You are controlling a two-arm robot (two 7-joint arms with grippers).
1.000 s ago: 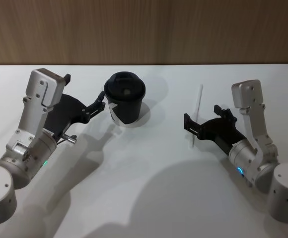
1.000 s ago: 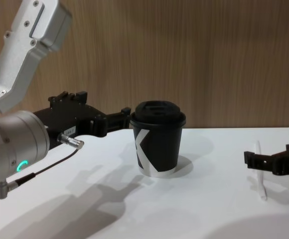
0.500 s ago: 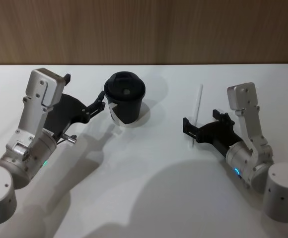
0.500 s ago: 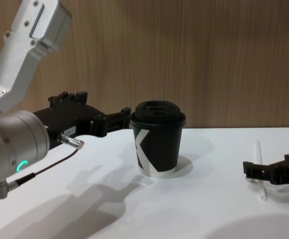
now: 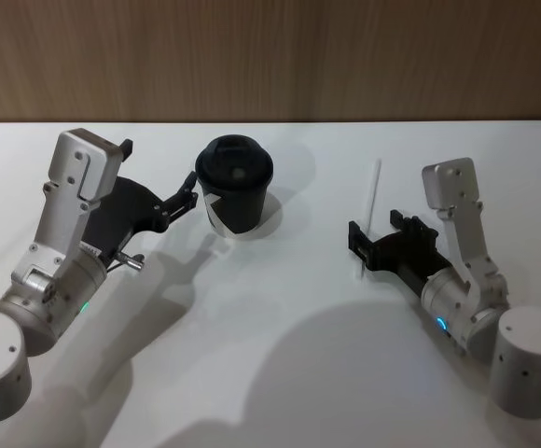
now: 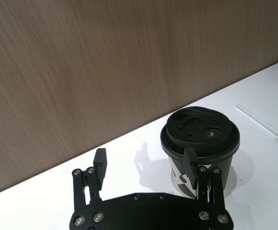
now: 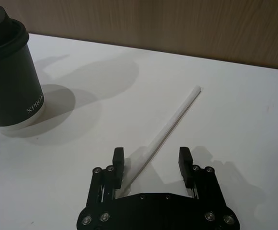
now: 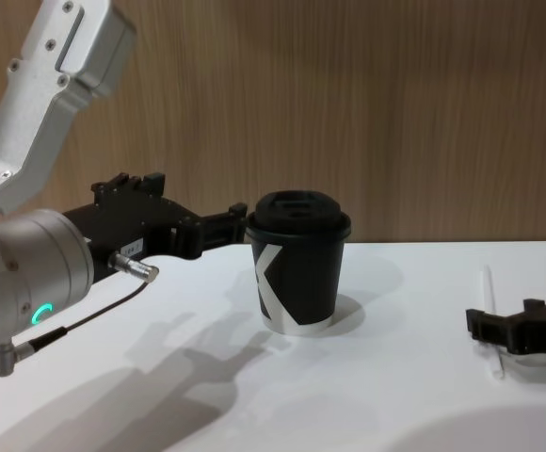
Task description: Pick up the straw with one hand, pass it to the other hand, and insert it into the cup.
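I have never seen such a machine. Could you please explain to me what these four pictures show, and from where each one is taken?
This is a robot with two arms, and each arm ends in a black gripper with two fingers. One picture comes from a camera on its head, looking down on the white table. One comes from its chest, looking across the table from the side. The other two come from cameras on the wrists, each looking out over that arm's own fingers.

On the table stands a black cup with a lid, and to its right lies a thin white straw.

The left gripper is open and hovers close beside the cup. The right gripper is open too, low over the table, with the near end of the straw lying between its fingers. Nothing is held yet.
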